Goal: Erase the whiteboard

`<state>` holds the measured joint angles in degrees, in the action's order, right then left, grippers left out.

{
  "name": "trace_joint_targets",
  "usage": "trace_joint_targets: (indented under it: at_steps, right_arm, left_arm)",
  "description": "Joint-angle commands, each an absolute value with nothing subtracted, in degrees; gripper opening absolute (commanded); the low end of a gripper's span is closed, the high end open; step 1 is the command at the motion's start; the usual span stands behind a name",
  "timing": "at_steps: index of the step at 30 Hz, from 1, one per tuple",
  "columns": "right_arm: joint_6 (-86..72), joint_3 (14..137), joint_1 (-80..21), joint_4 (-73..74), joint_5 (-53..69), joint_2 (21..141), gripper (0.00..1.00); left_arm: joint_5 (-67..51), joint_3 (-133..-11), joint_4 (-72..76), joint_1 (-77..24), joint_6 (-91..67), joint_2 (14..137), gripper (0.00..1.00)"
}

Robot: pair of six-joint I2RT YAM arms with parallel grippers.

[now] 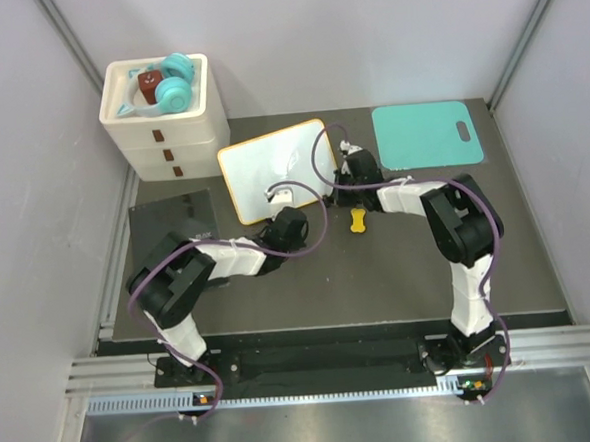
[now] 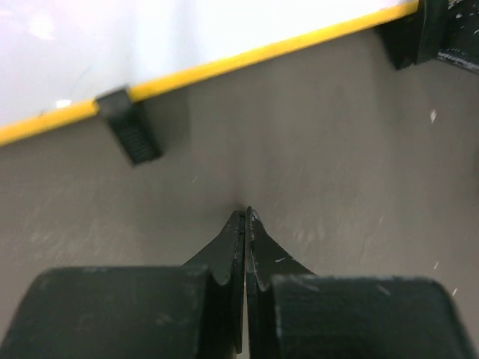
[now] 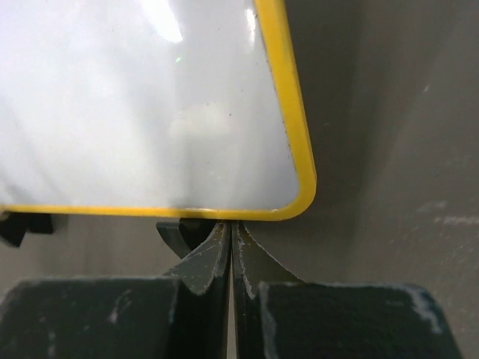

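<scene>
The whiteboard (image 1: 270,167), white with an orange-yellow frame, lies tilted at the back middle of the dark table. My left gripper (image 1: 277,204) is shut and empty, on the table just short of the board's near edge (image 2: 224,63), close to a black foot (image 2: 131,134). My right gripper (image 1: 335,178) is shut and empty. Its tips (image 3: 230,224) touch the yellow frame (image 3: 292,134) next to a rounded corner, above another black foot (image 3: 176,232). The board's surface (image 3: 135,97) looks white with no scribbles where the wrist views show it.
A teal mat (image 1: 427,135) with a handle hole lies at the back right. A black square pad (image 1: 175,223) lies on the left. A white drawer unit (image 1: 160,114) holding teal and brown items stands at the back left. A small yellow piece (image 1: 358,220) lies near the right arm.
</scene>
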<state>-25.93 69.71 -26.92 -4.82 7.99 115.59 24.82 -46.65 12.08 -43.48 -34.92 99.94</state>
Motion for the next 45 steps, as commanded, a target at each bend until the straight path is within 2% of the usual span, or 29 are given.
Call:
trace_joint_targets:
  at_steps: [1, 5, 10, 20, 30, 45]
  right_arm:
    - [-26.98, 67.07, -28.92, -4.57, 8.35, 111.8, 0.0]
    - [-26.63, 66.62, -29.79, -4.57, 8.61, 111.09, 0.0]
    - [-26.89, 67.41, -31.2, -4.22, 8.79, 111.27, 0.0]
    - [-25.23, 68.47, -31.99, -2.46, 6.16, 111.1, 0.0]
    - [-25.57, 64.69, -31.91, -7.38, 2.37, 108.72, 0.0]
    - [-25.58, 66.8, -34.71, -10.72, 6.24, 112.68, 0.0]
  left_arm:
    - [25.66, -41.05, 16.34, -43.68, -33.58, 91.68, 0.0]
    - [28.47, -40.07, 13.63, -43.59, -31.65, 86.41, 0.0]
    - [35.22, -42.01, 8.1, -42.98, -30.67, 86.05, 0.0]
    - [33.14, -38.42, 5.89, -34.37, -35.06, 83.86, 0.0]
    - [21.03, -38.06, 13.43, -24.96, -34.9, 89.38, 0.0]
    - [11.17, -42.45, 21.88, -25.75, -34.89, 99.93, 0.0]
